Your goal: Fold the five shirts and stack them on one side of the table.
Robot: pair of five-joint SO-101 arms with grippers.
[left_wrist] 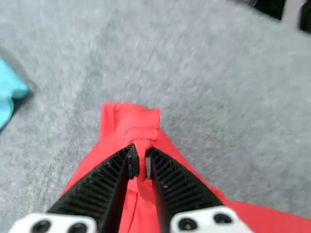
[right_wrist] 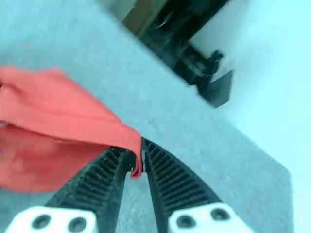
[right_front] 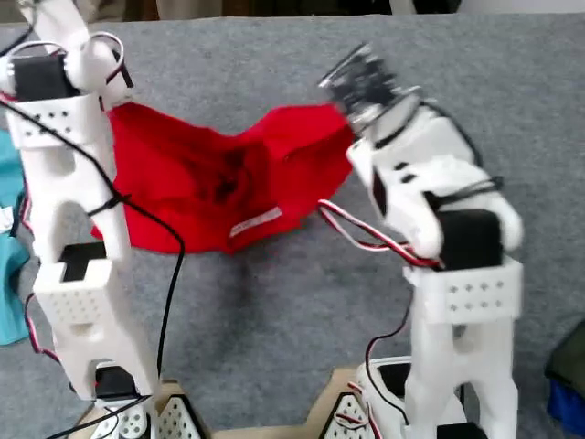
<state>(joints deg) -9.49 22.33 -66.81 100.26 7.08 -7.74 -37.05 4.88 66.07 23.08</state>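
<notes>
Item 1: red shirt (right_front: 219, 183). It is stretched between the two arms over the grey tabletop (right_front: 274, 311). The middle sags in loose folds, and a pale label shows near the lower edge.

Item 2: left arm (right_front: 64, 229), at the red shirt's edge nearest the teal cloth. Left jaws are nearly closed and pinch a bunched corner of the red shirt (left_wrist: 130, 121), with fabric caught between the ribbed pads.

Item 3: right arm (right_front: 439, 247), at the opposite edge of the red shirt. Right jaws are nearly closed on a thin fold of the red shirt (right_wrist: 58, 116), and the hem is nipped at the tips.

Item 4: teal cloth (right_front: 11, 274), crumpled on the tabletop beyond the left arm and apart from the red shirt. It also shows in the left wrist view (left_wrist: 7, 97).

Item 5: dark blue object (right_front: 569, 384), well apart from the red shirt, beyond the right arm; I cannot tell what it is.
</notes>
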